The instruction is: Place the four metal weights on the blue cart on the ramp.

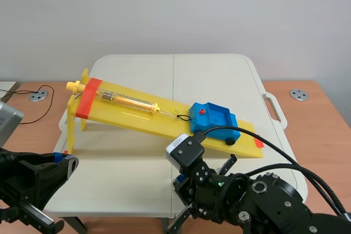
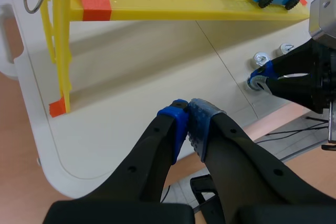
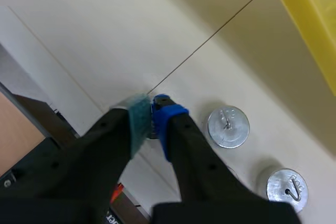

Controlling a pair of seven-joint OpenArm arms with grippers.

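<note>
A round silver metal weight is beside the right gripper, which is almost shut; left gripper is closed on nothing; blue plastic cart is parked at 12 o'clock.

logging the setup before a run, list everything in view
table: one, white, on a brown desk
ramp: one, yellow with an orange-red band, on the table
spring scale: one, yellow, on the ramp, uphill of the cart
cart: one, blue, low on the ramp
metal weights: three seen, silver, on the table's near edge
left arm: one, black, jaws shut on nothing
right arm: one, black, jaws almost shut beside one metal weight
</note>
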